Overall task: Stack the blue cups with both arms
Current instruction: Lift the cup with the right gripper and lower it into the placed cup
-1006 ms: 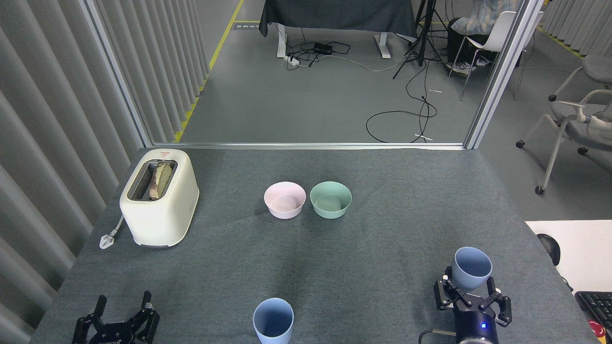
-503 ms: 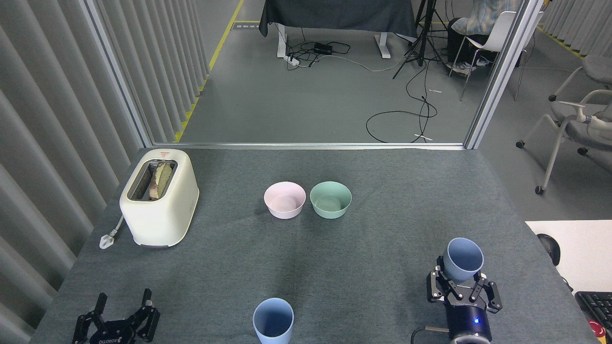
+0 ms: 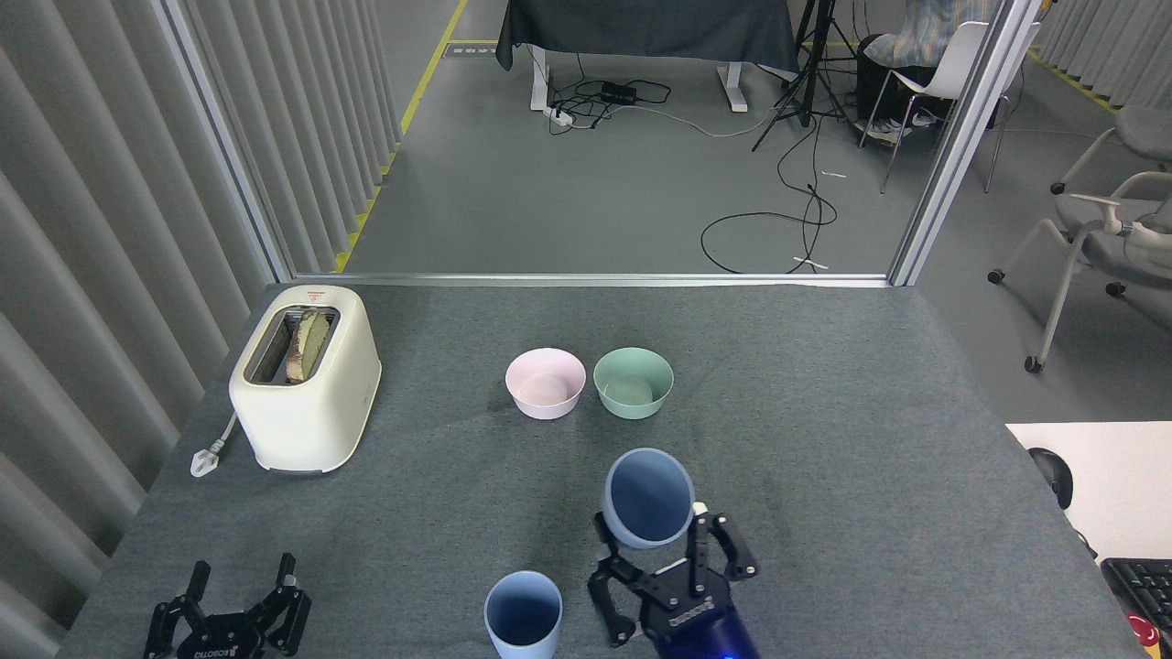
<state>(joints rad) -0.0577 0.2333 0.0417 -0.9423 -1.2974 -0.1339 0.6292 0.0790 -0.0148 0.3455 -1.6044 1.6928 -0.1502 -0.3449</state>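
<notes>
One blue cup (image 3: pixel 523 614) stands upright on the grey table at the front centre, nothing touching it. The second blue cup (image 3: pixel 647 499) is lifted off the table, mouth toward me, held by my right gripper (image 3: pixel 667 569), whose black fingers are shut on its lower part. This held cup hangs just right of and above the standing one. My left gripper (image 3: pixel 233 613) rests low at the front left corner, fingers spread open and empty, well left of both cups.
A pink bowl (image 3: pixel 545 383) and a mint-green bowl (image 3: pixel 633 383) sit side by side mid-table. A cream toaster (image 3: pixel 305 376) with bread stands at the left, its plug beside it. A white desk with a keyboard (image 3: pixel 1140 586) lies off the right edge.
My right gripper has carried its cup far to the left, from the front right corner to just right of the standing cup. The left gripper has barely moved.
</notes>
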